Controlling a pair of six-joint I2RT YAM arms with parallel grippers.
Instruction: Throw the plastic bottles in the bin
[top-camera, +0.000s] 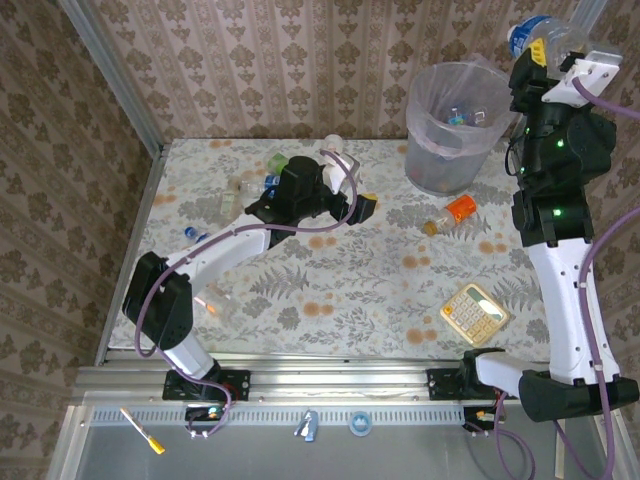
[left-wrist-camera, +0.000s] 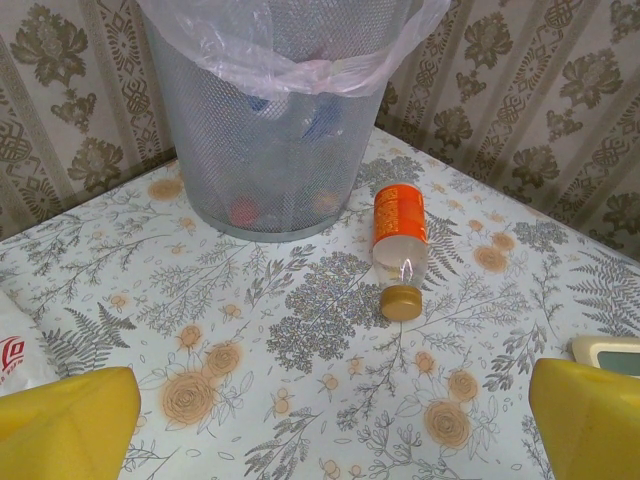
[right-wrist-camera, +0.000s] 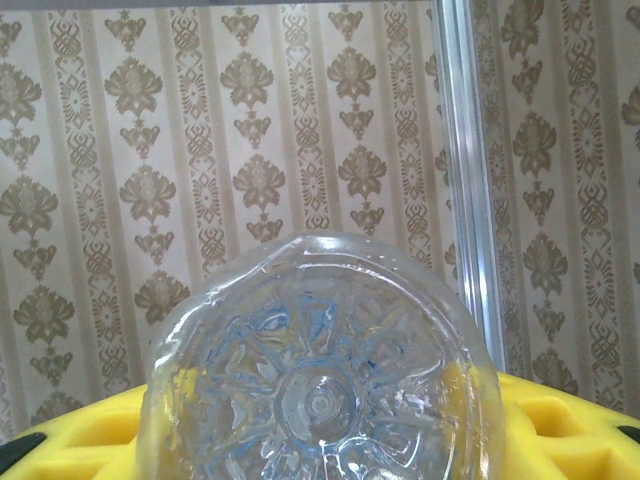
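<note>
Top external view: the left gripper hangs over the middle of the table, fingers spread wide and empty. Beyond it an orange-labelled bottle lies near the bin. Farthest, the right gripper is high beside the bin's rim, pinching a clear bottle (blue label). This looks like the carrying step; next it should swing left over the mouth and let go.

My pads are yellow foam; the clear bottle has a blue label. Bin is translucent grey with a pinkish bag, and the orange-label bottle has a tan cap. Tablecloth is white with grey ferns and orange roses, wallpaper beige damask.
</note>
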